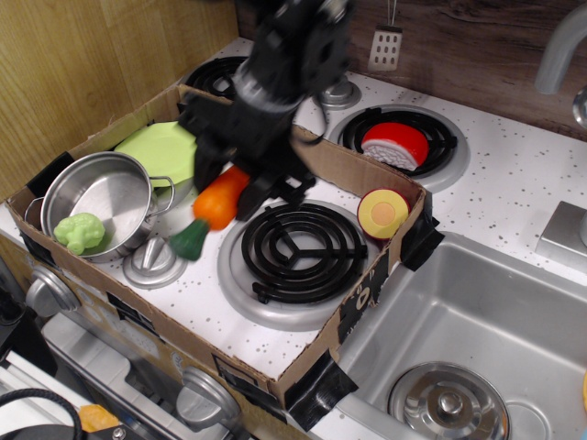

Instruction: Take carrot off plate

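Observation:
The orange carrot point(216, 207) with its dark green stem end pointing down-left hangs in my black gripper point(240, 185), which is shut on its tapered end. It is held above the white stove top, between the knob and the front coil burner. The lime-green plate point(163, 147) lies empty at the back left of the cardboard tray, leaning on the steel pot's rim. My arm covers the plate's right edge.
A steel pot point(99, 200) holds a pale green knobbly vegetable point(79, 232). The cardboard tray wall point(367, 170) surrounds the front coil burner point(292, 249). A round red-rimmed toy point(382, 212) sits at the tray's right corner. A red item point(394, 144) lies on the back burner. The sink point(477, 330) is at right.

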{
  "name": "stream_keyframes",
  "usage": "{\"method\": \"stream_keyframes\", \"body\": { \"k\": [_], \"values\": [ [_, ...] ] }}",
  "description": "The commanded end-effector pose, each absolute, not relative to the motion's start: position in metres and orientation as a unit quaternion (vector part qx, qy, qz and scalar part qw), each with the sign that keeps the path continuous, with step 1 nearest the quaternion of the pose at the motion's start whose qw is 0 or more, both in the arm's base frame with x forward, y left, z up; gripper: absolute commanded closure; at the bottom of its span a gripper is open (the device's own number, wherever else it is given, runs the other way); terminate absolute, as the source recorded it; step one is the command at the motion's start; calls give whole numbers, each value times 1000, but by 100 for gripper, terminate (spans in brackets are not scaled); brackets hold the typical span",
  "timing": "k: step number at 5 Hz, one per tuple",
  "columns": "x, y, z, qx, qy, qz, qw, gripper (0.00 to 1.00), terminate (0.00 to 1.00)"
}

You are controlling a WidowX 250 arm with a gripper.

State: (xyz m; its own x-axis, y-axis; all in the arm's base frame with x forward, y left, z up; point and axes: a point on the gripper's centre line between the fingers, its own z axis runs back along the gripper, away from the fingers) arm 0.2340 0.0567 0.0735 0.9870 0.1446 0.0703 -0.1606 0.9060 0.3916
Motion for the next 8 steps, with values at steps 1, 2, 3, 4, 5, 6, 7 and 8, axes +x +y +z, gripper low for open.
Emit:
{"method": "stream_keyframes", "body": {
  "k": [1,2,3,4,5,6,7,8],
  "values": [
    [245,56,57,204,-68,200,956,100,0],
    [252,64,47,182,-76,213,957,100,0],
    [255,72,32,170,-90,212,958,100,0],
    [255,79,19,156,-99,204,961,100,0],
    [251,83,11,148,-107,191,964,100,0],
    [248,81,14,169,-114,161,966,0,0],
    [251,78,25,168,-110,161,966,0,0],
    [254,74,32,173,-103,155,967,0,0]
  ]
}}
